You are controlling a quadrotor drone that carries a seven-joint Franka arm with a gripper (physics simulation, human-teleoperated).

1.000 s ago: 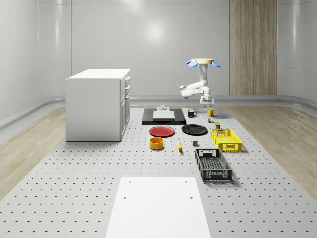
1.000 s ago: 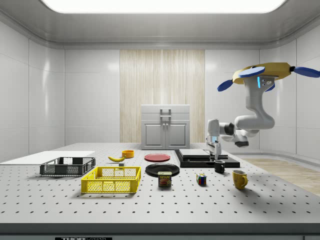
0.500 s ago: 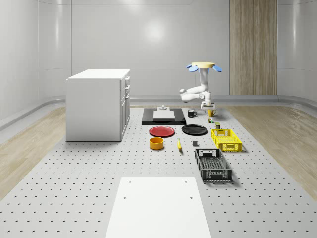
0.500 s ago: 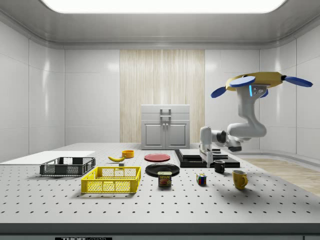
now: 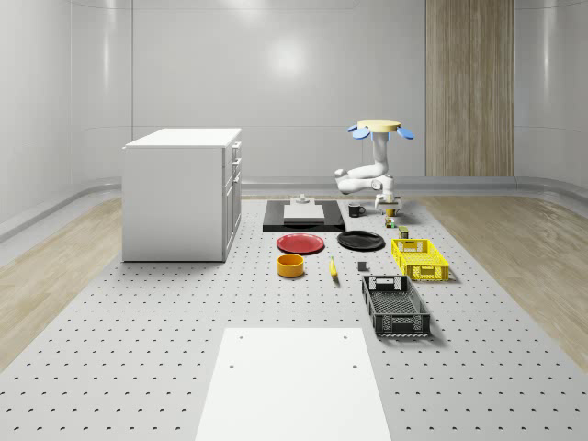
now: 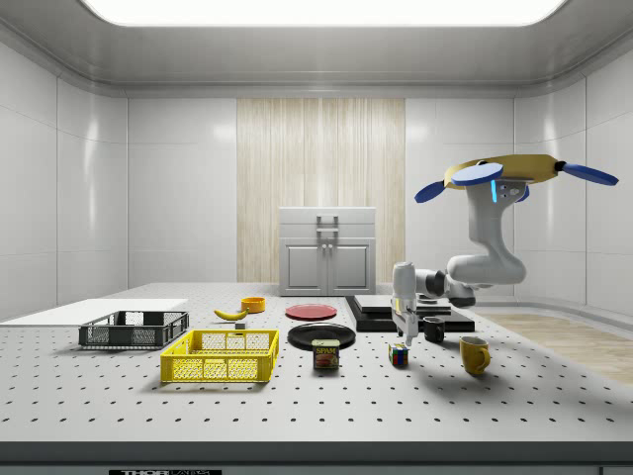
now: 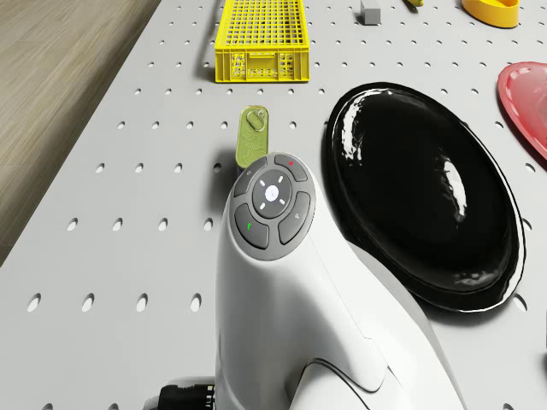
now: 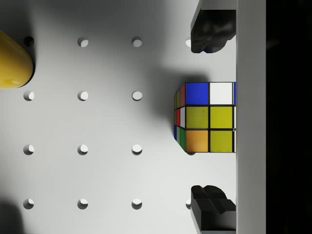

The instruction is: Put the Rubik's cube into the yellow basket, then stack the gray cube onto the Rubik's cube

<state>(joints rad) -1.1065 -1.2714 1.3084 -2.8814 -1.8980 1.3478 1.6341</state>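
Under my black fingertips point(image 8: 212, 29) the multicoloured Rubik's cube point(image 8: 207, 118) shows blue, white, yellow and orange squares (black-edged); the far-off plastic lattice basket point(image 7: 259, 38) is yellow.

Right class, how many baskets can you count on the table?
2: the yellow basket sits beyond the black basket in the whole-scene view; both stand apart. None seem hidden.

Your drone point(image 6: 506, 172) has a flat yellow disc body, blue rotor blades and a cyan light strip under it. Your arm point(image 6: 482, 259) is glossy white with rounded links; in the drone view one link carries a grey round button pad point(image 7: 272, 204). Fingers point(image 8: 210, 31) are black.
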